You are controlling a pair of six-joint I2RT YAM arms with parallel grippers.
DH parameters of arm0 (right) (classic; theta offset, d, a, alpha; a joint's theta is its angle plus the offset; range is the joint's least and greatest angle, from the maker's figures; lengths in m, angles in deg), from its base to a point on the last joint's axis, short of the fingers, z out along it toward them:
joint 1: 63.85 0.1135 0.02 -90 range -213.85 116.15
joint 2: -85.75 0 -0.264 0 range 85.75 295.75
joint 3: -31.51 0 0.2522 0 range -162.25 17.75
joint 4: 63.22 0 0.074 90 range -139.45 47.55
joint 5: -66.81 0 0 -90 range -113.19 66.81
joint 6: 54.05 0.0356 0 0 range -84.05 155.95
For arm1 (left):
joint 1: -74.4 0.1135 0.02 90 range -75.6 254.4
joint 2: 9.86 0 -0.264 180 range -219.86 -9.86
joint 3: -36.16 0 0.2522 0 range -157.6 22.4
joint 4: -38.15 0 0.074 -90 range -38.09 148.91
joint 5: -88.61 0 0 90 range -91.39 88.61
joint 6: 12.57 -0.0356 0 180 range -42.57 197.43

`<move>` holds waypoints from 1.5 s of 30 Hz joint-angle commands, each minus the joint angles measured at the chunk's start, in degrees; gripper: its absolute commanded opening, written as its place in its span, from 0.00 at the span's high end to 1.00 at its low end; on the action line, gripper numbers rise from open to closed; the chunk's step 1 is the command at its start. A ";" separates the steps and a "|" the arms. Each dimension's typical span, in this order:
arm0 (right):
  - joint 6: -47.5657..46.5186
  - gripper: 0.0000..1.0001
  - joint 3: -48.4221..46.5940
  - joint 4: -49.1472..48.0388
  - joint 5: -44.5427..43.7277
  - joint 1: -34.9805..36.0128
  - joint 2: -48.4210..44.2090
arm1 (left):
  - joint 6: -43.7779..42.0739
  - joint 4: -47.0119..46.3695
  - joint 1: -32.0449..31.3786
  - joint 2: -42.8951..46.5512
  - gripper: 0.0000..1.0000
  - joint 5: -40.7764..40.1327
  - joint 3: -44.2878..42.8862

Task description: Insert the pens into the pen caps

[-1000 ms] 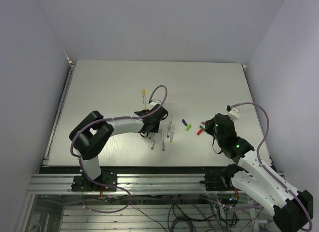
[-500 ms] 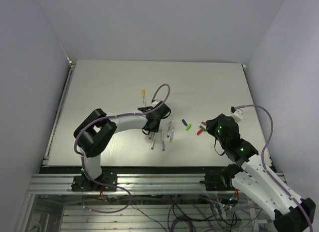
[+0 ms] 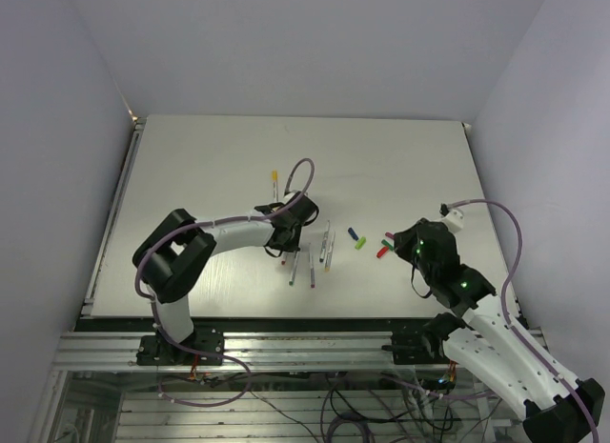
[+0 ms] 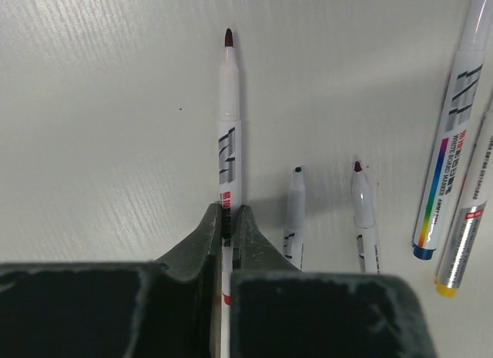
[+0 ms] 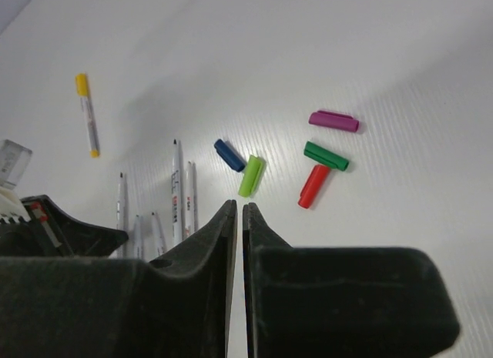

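One pen (image 4: 229, 135) with a dark red tip is grasped by the left gripper (image 4: 228, 219) near the middle of the desk (image 3: 210, 167). Other pens (image 4: 363, 212) lie just right of it. The right gripper (image 5: 239, 212) is clenched on nothing, near the pen caps (image 5: 324, 155) at the right.

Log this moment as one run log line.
left gripper shut on uncapped pen | right gripper shut, empty | five loose caps ahead of it | yellow pen capped

Right gripper (image 5: 239, 219), jaws nearly together and empty, over the tabletop (image 5: 400, 58). Beyond it lie a magenta cap (image 5: 333, 121), a dark green cap (image 5: 326, 155) against a red cap (image 5: 313, 186), and a light green cap (image 5: 250, 175) against a blue cap (image 5: 229, 155). Uncapped pens (image 5: 177, 192) lie left of them, a yellow-capped pen (image 5: 87, 115) farther left.
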 commanded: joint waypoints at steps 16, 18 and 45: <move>6.57 0.83 -0.53 12.89 -2.97 -0.21 9.79 | 0.91 -0.02 1.34 19.82 0.93 1.57 10.17; 6.97 0.82 0.01 10.86 -3.01 -0.20 11.20 | 0.91 1.40 1.03 24.45 0.93 0.68 10.39; 9.08 0.61 -7.78 -3.51 -6.28 -0.12 39.08 | 5.79 3.17 -3.94 46.76 0.93 1.26 23.29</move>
